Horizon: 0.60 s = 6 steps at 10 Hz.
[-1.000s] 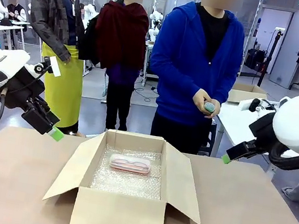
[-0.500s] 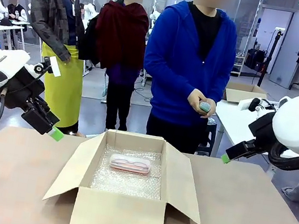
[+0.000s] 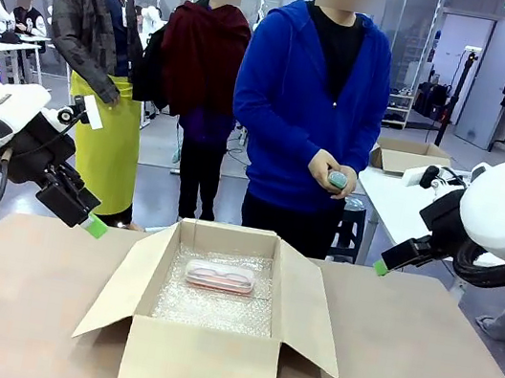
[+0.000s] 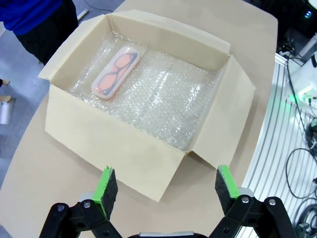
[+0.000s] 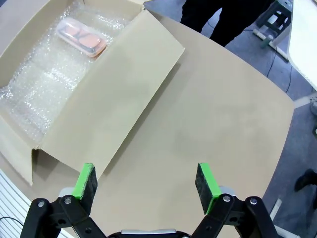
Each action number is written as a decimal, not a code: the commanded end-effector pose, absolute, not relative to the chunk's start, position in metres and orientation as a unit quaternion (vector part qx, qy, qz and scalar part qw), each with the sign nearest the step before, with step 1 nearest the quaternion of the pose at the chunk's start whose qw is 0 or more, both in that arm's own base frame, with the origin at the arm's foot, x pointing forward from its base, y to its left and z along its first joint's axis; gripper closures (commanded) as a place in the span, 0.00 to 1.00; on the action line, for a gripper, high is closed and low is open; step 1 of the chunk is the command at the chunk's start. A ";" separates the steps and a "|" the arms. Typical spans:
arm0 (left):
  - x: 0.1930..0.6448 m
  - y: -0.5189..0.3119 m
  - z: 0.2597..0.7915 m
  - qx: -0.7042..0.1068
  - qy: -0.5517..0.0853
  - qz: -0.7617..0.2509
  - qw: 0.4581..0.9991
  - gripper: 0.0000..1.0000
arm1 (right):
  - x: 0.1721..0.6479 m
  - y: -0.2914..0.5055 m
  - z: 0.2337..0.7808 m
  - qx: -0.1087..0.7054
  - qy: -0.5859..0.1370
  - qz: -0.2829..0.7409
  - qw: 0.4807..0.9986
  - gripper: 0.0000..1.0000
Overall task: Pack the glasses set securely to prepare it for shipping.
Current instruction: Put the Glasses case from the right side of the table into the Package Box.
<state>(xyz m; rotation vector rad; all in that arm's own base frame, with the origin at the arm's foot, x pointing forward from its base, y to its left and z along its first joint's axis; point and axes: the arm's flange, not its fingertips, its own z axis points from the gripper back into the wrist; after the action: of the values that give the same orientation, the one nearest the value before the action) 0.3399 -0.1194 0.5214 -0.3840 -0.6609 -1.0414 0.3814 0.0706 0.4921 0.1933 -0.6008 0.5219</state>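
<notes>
1. Stepping toward the robot's left along the desk's far edge over the past second, a person in a blue hooded jacket (image 3: 311, 102) now stands behind the middle of the tan desk (image 3: 10, 304). Both of the person's hands (image 3: 322, 167) are clasped at waist height around a small mint green oblong eyeglass case (image 3: 338, 178), which is off the desk, beyond its far edge.
2. A pink flat oblong eyeglass case (image 3: 219, 277), with glasses showing through its clear lid, lies flat inside an open brown cardboard box (image 3: 199, 369). It rests on the clear bubble-wrap sheet (image 3: 212, 313) lining the floor, close to the box's far wall and about midway between the side walls.
3. The box sits mid-desk, reaching toward the near edge, with its four flaps folded outward.
4. The black left gripper (image 4: 166, 183) hovers above the desk's far-left corner. Its green-padded fingers are spread wide and grasp nothing, and its wrist camera looks down into the box.
5. The black right gripper (image 5: 146, 181) hangs over the desk's far-right corner, well apart from the box. Its fingers are likewise released and empty above bare desk and one box flap.
</notes>
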 end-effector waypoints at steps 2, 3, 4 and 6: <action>0.341 -0.117 0.521 -0.188 -0.313 -0.492 0.791 0.00 | 0.381 0.070 0.492 0.094 -0.290 0.256 0.917 0.00; 0.341 -0.117 0.521 -0.188 -0.313 -0.492 0.791 0.00 | 0.381 0.070 0.492 0.094 -0.290 0.256 0.917 0.00; 0.341 -0.117 0.521 -0.188 -0.313 -0.492 0.791 0.00 | 0.381 0.070 0.492 0.094 -0.290 0.256 0.917 0.00; 0.341 -0.117 0.521 -0.188 -0.313 -0.492 0.791 0.00 | 0.381 0.070 0.492 0.094 -0.290 0.256 0.917 0.00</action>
<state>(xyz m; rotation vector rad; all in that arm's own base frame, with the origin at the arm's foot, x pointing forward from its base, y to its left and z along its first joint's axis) 0.3399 -0.1194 0.5214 -0.3839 -0.6609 -1.0415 0.3814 0.0705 0.4921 0.1928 -0.6008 0.5223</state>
